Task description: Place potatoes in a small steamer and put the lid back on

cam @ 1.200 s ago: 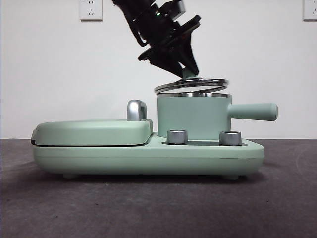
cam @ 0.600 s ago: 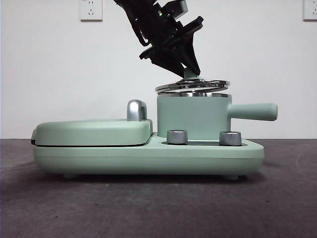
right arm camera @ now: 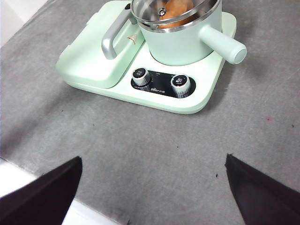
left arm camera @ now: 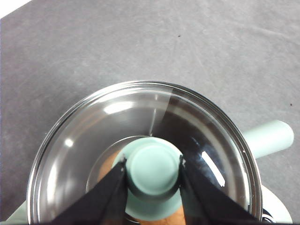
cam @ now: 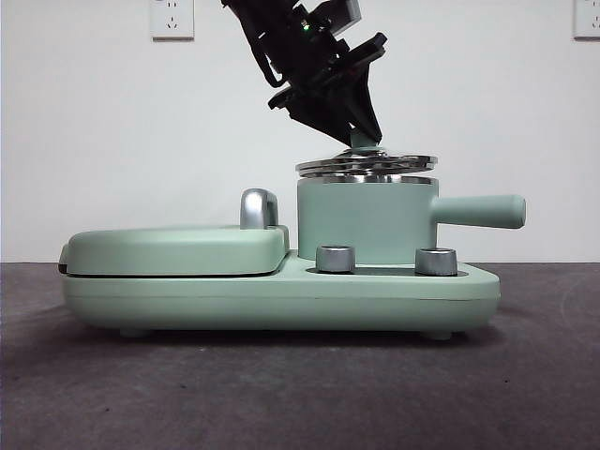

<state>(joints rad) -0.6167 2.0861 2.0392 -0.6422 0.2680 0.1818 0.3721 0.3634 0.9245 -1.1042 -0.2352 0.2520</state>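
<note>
The small steamer (cam: pixel 361 220) stands on the right half of the mint-green base, its long handle (cam: pixel 480 211) pointing right. My left gripper (cam: pixel 361 139) comes down from above, shut on the knob (left arm camera: pixel 153 169) of the glass lid (cam: pixel 366 165). The lid hangs almost level, just over the steel rim of the pot. Through the glass (left arm camera: pixel 117 122) the orange-brown potato (left arm camera: pixel 106 165) shows inside the pot, and the right wrist view also shows the potato (right arm camera: pixel 180 9) in the steamer (right arm camera: pixel 187 42). My right gripper (right arm camera: pixel 152 187) stands open, high above the table in front of the appliance.
A flat griddle cover (cam: pixel 173 248) with a chrome handle (cam: pixel 258 208) fills the left half of the base (cam: pixel 281 300). Two steel dials (cam: pixel 336 259) (cam: pixel 436 261) sit on its front. A white wall rises close behind, and grey tabletop (right arm camera: pixel 154 150) lies in front.
The left gripper has lowered the lid a little and levelled it, so it sits closer to the pot's rim than before. The pot and base have not moved.
</note>
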